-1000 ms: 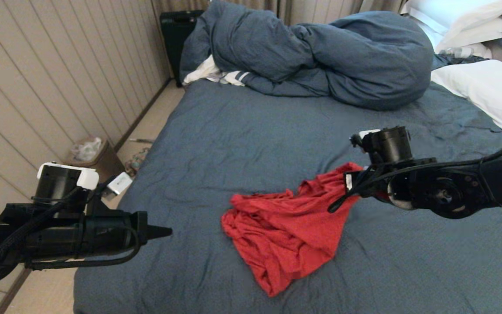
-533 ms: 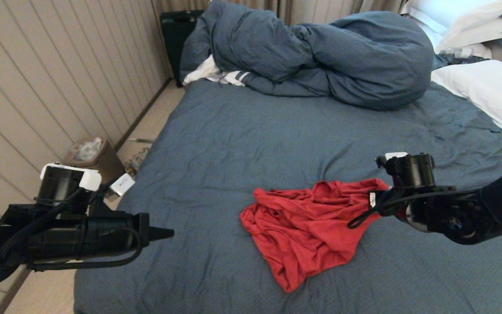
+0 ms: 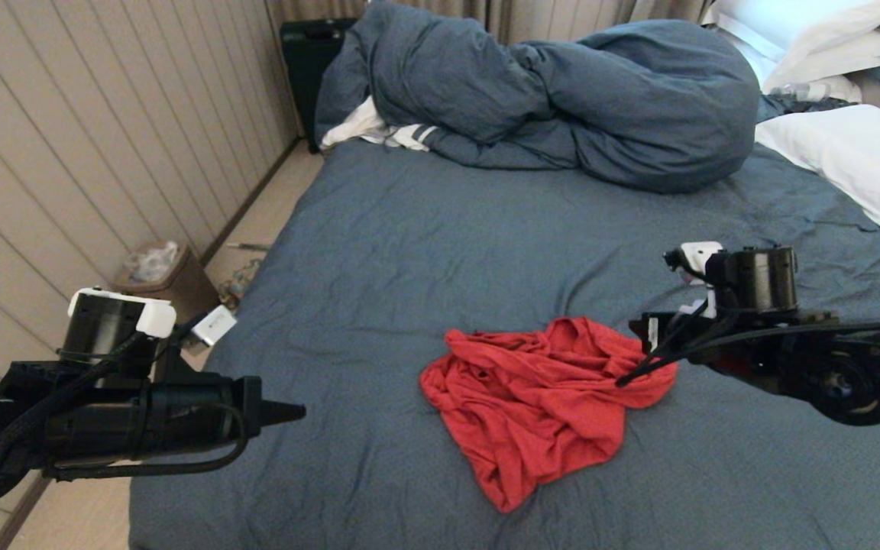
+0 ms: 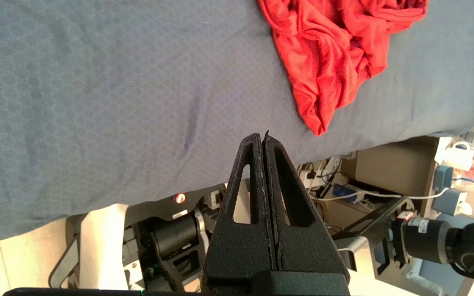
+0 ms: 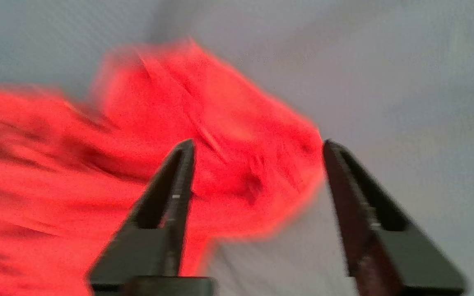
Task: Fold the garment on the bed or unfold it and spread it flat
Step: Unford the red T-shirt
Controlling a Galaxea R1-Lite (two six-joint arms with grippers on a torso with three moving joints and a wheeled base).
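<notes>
Red T-shirt lies crumpled in a loose heap on the dark blue-grey sheet of the bed, toward the near end and somewhat right of the middle in the head view, with a pointed tail of cloth trailing toward the near edge; no print shows, only plain red folds. The right gripper hovers just beside the heap's right-hand edge, its two fingers spread wide apart and gripping nothing; in the right wrist view the red cloth sits beyond and between the fingertips, though whether a finger brushes the fabric cannot be told. The left gripper hangs well apart from the shirt, out by the left side of the bed near its near corner, its fingers pressed together with nothing between them. Bare sheet stretches open on all sides of the heap: a broad wrinkled expanse to its left, a wide band beyond it up to the bunched blue-grey duvet at the far end, and more to the right toward the white pillows. A white striped cloth peeks out from under the duvet's left end. Past the bed's left edge, the floor runs along a panelled wall, with a small bin standing against it.
</notes>
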